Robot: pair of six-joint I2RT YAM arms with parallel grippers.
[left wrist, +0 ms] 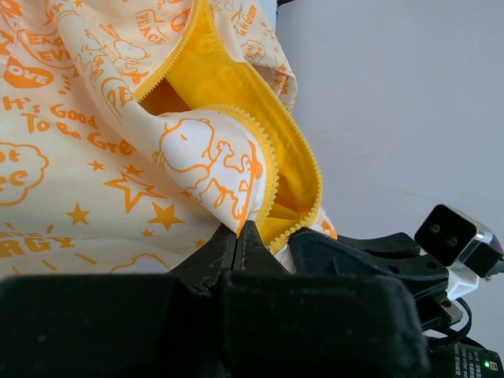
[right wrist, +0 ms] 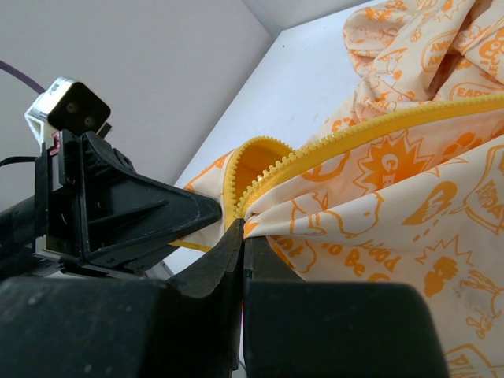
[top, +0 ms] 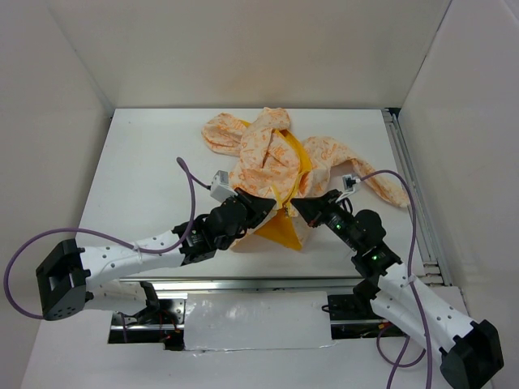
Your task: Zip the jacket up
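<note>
The white tabletop (top: 146, 162) is carrying the jacket (top: 268, 158), which is lying crumpled at the middle, toward the far wall. Its sleeves are trailing out left and right, and the cream cloth with orange print is facing up. Its near hem is sitting between the tips of the two arms, with the yellow lining (top: 280, 231) spilling out just below. The left arm (top: 138, 247) and right arm (top: 405, 296) are reaching in from the near edge, their tips almost meeting. The left fingers (left wrist: 228, 252) are pressing together, pinching the cream edge just beside the yellow zipper teeth (left wrist: 272, 177). The right fingers (right wrist: 224, 260) are likewise pressing together, pinching the opposite edge, where its toothed strip is curving away unjoined.
</note>
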